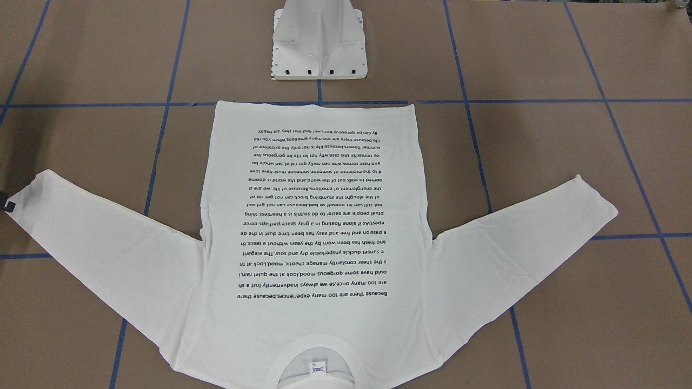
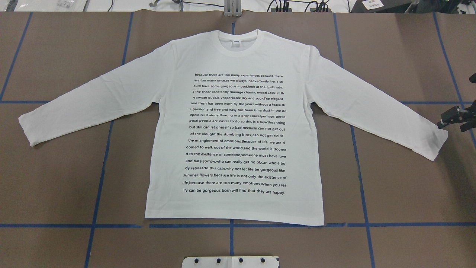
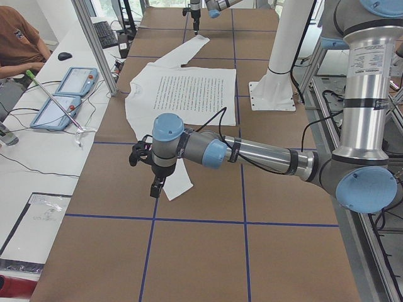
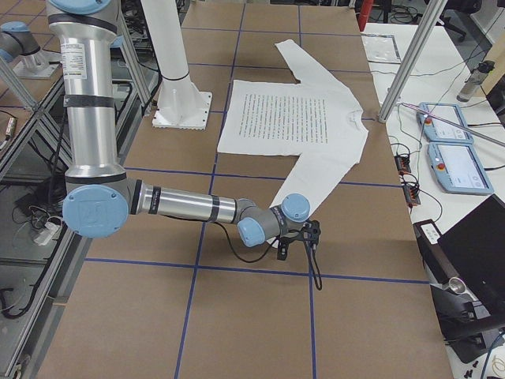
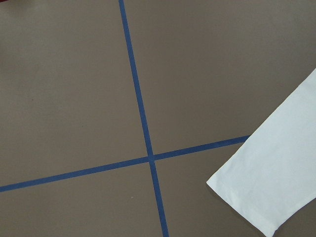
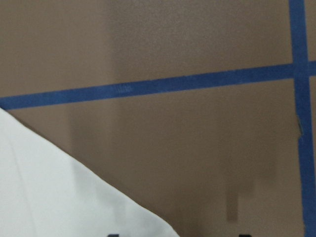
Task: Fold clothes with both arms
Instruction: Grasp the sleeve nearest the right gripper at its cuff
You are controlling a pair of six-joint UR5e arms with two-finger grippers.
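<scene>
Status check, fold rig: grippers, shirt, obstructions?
Left gripper and right gripper at sleeve ends, cloth ungripped, both open. T-shirt flat, print up, unfolded. Nothing lying on it.

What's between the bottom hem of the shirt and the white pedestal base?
In the overhead view, only brown table with a blue tape line separates the shirt from the pedestal base.

Bright, even light from above floods the bench [image 2: 55, 178], with no hard glare anywhere. The white T-shirt [image 2: 238, 208] runs near washed-out in the front-facing view, its creases barely reading. A soft grey shadow sits on the cuff under the right gripper [image 2: 450, 120]. The left wrist view is crisp. The right wrist view is blurred throughout, with faint vertical smears, perhaps shadows of the jaws.
</scene>
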